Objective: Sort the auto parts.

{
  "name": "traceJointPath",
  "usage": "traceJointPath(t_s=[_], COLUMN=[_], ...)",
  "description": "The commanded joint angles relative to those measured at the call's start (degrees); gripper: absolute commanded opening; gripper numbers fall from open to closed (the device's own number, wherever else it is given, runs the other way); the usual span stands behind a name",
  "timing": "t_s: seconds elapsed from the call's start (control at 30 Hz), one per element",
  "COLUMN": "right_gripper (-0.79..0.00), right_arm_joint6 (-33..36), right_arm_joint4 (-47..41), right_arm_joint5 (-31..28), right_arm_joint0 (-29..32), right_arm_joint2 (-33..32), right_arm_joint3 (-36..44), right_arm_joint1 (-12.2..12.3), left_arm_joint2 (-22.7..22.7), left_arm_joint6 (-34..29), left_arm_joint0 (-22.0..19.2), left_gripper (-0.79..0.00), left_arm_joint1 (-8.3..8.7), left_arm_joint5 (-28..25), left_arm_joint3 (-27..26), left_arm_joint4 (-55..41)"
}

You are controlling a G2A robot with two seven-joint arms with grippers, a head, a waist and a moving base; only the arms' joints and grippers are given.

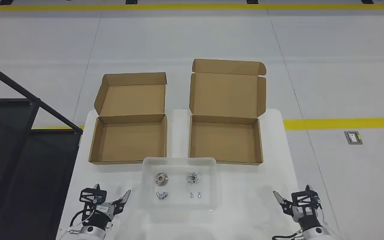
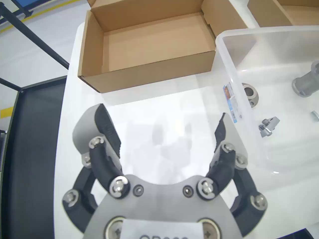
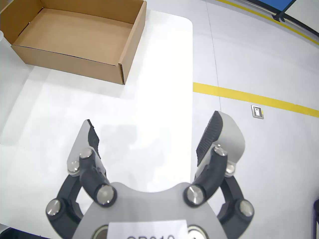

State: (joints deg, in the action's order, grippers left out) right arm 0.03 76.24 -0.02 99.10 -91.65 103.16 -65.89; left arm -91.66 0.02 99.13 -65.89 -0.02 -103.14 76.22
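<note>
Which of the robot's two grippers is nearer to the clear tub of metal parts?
Left. The left gripper hangs open right beside the tub. The right gripper, also open, is on the tub's other side, across a stretch of bare table.

White table, left cardboard box, right cardboard box, clear bin in front

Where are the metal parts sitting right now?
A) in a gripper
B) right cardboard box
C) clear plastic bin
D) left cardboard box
C: the metal parts lie on the floor of the clear plastic bin, on the robot's side of the left cardboard box and the right cardboard box. The left gripper and the right gripper are open with nothing between their fingers.
</note>
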Motion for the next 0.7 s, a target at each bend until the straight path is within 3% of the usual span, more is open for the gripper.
traceJointPath(t_s=[0.0,0.17,0.33,0.53,0.67], right_gripper=[0.0,0.0,0.0,0.0,0.0], right_arm_joint6=[1.1,1.3,3.7,8.1,12.8], right_arm_joint4=[1.7,5.1,8.3,11.7,12.9], right_arm_joint5=[-0.2,-2.1,-10.1,-21.6,-23.3], right_arm_joint0=[-0.5,-1.6,-2.7,-7.8,-12.8], right_arm_joint2=[0.4,1.5,2.8,8.6,14.1], right_arm_joint3=[0.5,5.9,13.7,21.5,21.9], right_arm_joint1=[0.0,0.1,0.4,0.7,0.4], left_arm_joint2=[-0.2,-2.3,-5.5,-9.2,-10.7], left_arm_joint6=[2.1,7.5,12.8,15.0,15.4], left_arm_joint0=[0.1,1.2,1.9,2.6,3.9], left_gripper=[0.0,0.0,0.0,0.0,0.0], left_arm_joint1=[0.05,-0.05,-0.03,-0.03,-0.19], left_arm_joint5=[-1.4,-3.8,-6.8,-10.3,-10.9], left_arm_joint3=[0.1,-0.3,-1.0,-1.8,-2.1], left_arm_joint4=[0.7,-3.5,-7.1,-12.4,-15.3])
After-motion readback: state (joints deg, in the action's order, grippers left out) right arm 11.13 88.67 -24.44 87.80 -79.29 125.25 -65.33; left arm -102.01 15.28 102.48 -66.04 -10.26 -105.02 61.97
